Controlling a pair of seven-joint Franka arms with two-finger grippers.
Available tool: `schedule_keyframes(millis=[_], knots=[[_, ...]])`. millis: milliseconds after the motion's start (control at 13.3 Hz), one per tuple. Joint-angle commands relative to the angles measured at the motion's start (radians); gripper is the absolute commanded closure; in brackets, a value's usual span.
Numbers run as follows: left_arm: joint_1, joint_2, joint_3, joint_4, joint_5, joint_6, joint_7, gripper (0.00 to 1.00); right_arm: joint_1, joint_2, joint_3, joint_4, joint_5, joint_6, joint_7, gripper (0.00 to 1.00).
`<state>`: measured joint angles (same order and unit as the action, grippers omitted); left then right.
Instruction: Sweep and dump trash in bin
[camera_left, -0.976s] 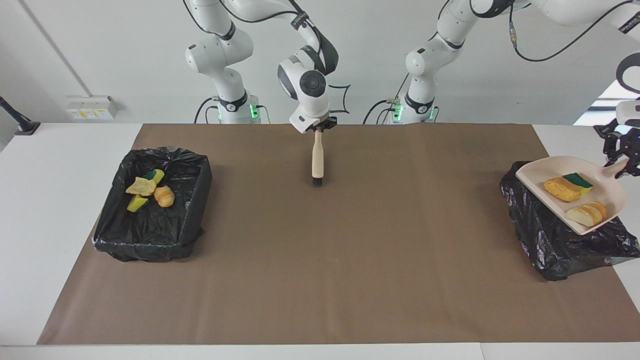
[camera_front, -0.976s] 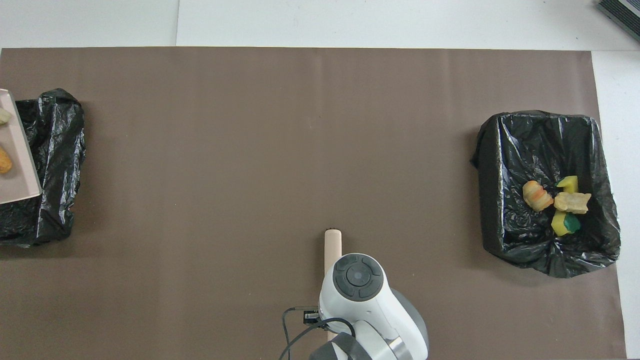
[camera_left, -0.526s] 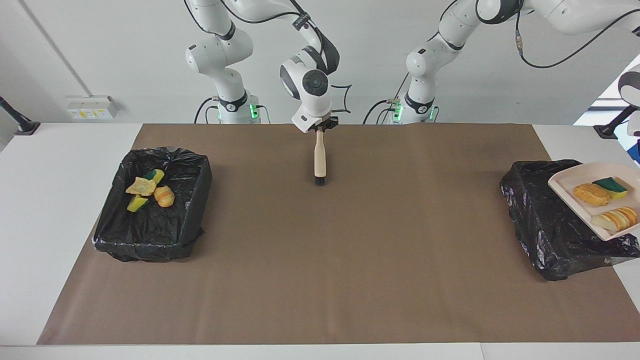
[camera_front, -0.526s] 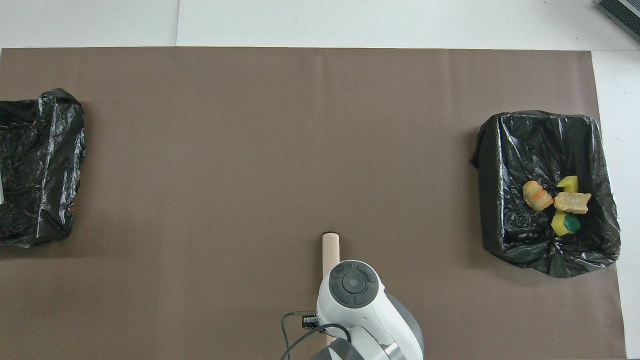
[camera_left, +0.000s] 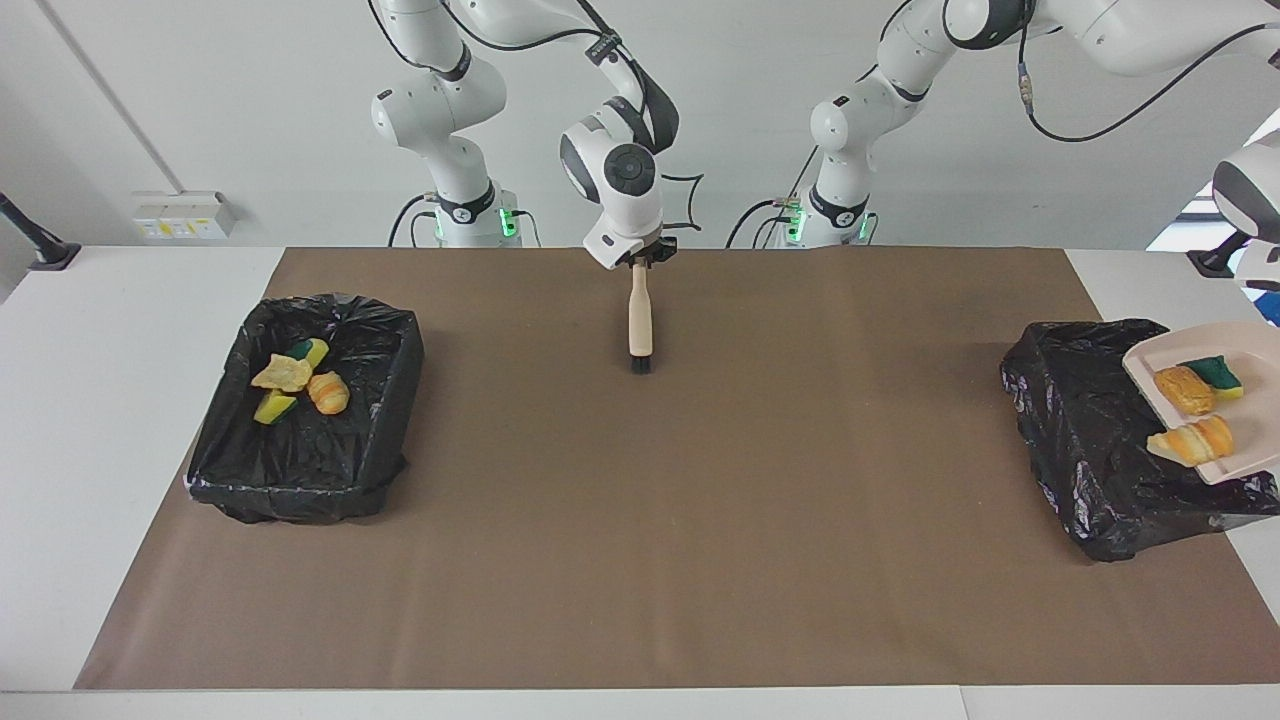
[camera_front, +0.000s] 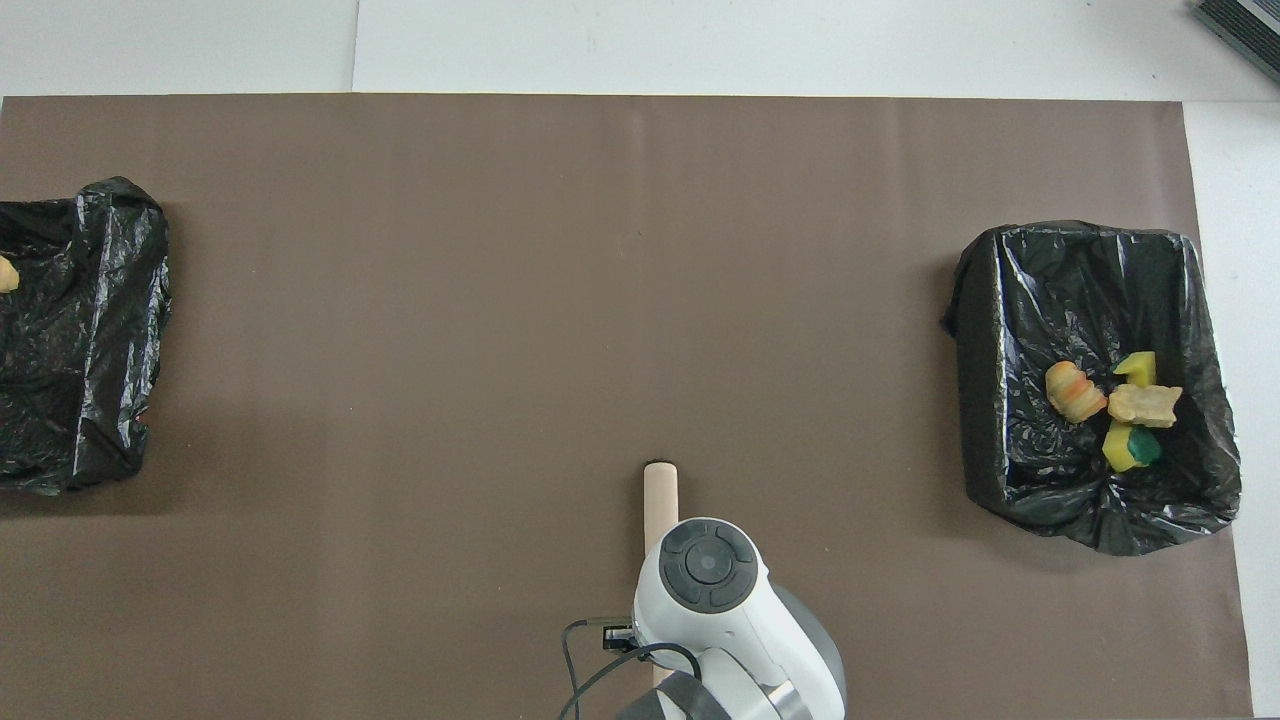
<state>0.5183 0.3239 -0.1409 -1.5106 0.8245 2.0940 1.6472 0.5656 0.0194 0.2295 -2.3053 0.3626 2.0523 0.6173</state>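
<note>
dustpan (camera_left: 1215, 400) shifted toward table edge | facing only; overhead: brush (camera_front: 660, 495)

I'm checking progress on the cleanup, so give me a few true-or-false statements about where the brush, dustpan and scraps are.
1. The brush is held in the right gripper. True.
2. The dustpan is empty. False: three scraps lie on it.
3. The bin at the right arm's end holds four scraps. True.
4. The dustpan hangs over that bin. False: it is over the bin at the left arm's end.
5. Scraps lie loose on the mat. False: none show there.
</note>
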Motion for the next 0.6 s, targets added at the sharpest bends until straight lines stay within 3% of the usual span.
schedule_keyframes(millis=[0, 150, 526], knots=[[-0.009, -0.04, 0.009, 0.001, 0.082, -0.011, -0.017, 1.0, -0.016, 0.043, -0.002, 0.056, -0.028, 0.012, -0.028, 0.0], [-0.035, -0.063, 0.01, 0.001, 0.12, -0.043, -0.017, 1.0, -0.058, 0.045, -0.006, 0.09, -0.076, 0.025, -0.021, 0.0], [-0.037, -0.098, 0.004, 0.004, 0.154, -0.066, -0.015, 1.0, -0.278, 0.042, -0.004, 0.222, -0.258, 0.037, -0.099, 0.0]])
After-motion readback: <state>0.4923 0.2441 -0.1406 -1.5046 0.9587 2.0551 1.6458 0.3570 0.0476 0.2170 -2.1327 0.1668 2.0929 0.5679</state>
